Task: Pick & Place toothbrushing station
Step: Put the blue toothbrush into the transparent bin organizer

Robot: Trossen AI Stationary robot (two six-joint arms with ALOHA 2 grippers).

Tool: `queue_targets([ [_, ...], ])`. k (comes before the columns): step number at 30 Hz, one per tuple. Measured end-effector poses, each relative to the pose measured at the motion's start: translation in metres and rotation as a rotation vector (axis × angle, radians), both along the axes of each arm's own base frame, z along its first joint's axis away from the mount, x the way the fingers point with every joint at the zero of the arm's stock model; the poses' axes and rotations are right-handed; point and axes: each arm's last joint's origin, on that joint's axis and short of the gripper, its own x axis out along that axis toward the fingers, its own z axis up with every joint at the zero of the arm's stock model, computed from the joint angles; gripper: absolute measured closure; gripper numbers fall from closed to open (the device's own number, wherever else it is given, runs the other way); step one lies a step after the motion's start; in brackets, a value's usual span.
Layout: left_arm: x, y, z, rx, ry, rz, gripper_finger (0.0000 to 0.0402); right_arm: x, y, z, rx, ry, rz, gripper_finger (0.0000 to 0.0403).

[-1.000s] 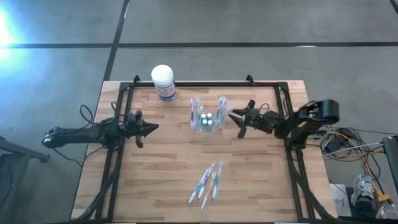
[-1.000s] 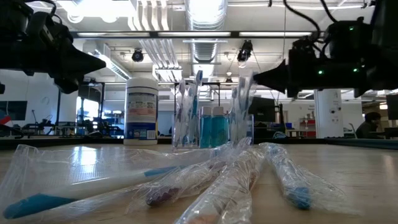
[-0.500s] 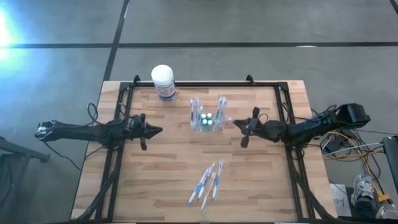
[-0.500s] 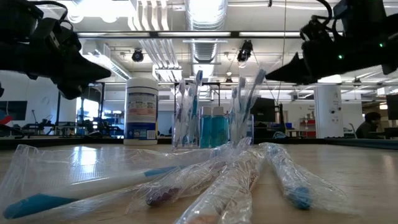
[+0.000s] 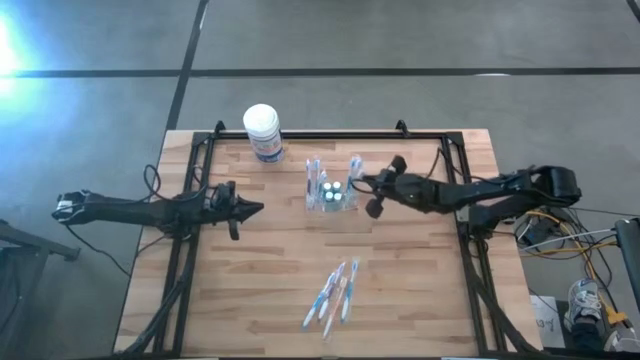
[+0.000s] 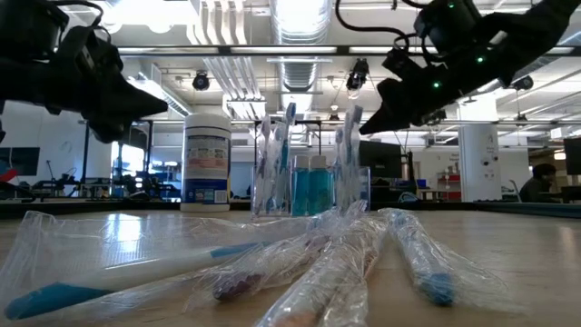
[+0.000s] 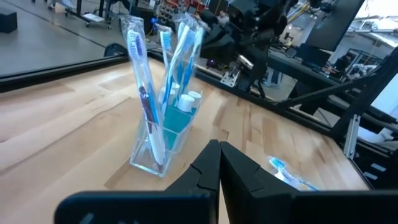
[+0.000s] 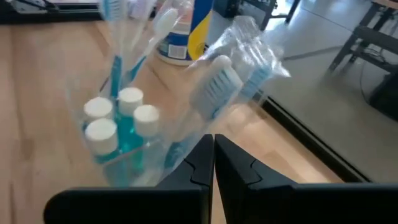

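Note:
The toothbrushing station point(image 5: 332, 196), a clear holder with small teal bottles and several wrapped toothbrushes standing in it, rests on its base at mid-table. It also shows in the low view point(image 6: 313, 193) and both wrist views point(image 7: 163, 140) point(image 8: 118, 134). My right gripper point(image 5: 363, 182) point(image 6: 363, 127) is shut, raised at the station's right end, beside a wrapped toothbrush point(image 8: 217, 84). My left gripper point(image 5: 260, 209) point(image 7: 219, 144) hovers shut, left of the station and apart from it. My right gripper's shut fingertips point(image 8: 205, 149) meet the clear wrapper point(image 8: 186, 146) of the toothbrush at the station's right end. They come slanting down from the table's right side. I cannot tell whether a fold of wrapper is pinched between them. The brush stands in the holder, leaning.
A white tub with a blue label point(image 5: 262, 130) stands at the far left of the table. Several loose wrapped toothbrushes point(image 5: 335, 295) point(image 6: 318, 259) lie near the front edge. Black frame rails point(image 5: 190, 180) run along the table's sides and back.
My right gripper has shut. It stayed near the station's right end, tipping more steeply downward. One wrapped toothbrush leaned out to the right and now stands steeper again.

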Motion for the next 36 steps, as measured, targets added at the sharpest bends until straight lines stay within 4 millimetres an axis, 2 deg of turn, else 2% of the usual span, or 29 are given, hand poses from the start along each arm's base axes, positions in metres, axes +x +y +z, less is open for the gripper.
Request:
queue_targets([
  [5,0.000,0.000,0.001,-0.001,-0.002,-0.011,0.0392,0.006,-0.007,0.009,0.014,-0.017,-0.033,0.0394],
  [9,0.000,-0.001,0.000,-0.002,0.002,-0.018,0.0392,0.008,-0.007,0.021,0.068,0.044,-0.037,0.0394],
  [17,0.000,-0.001,0.000,-0.022,0.002,-0.036,0.0392,-0.003,-0.005,0.050,0.116,0.201,-0.041,0.0394],
  [22,0.001,-0.002,-0.005,-0.048,0.027,-0.038,0.0392,-0.016,-0.003,0.046,0.126,0.237,-0.046,0.0394],
  [28,0.003,-0.003,-0.012,-0.078,0.076,-0.034,0.0397,-0.031,-0.001,0.029,0.139,0.260,-0.063,0.0394],
  [33,0.005,-0.003,-0.013,-0.078,0.072,-0.032,0.0395,-0.039,-0.002,0.024,0.079,0.266,-0.143,0.0394],
  [36,0.006,-0.003,-0.013,-0.076,0.067,-0.032,0.0389,-0.042,-0.002,0.025,0.054,0.269,-0.126,0.0394],
])
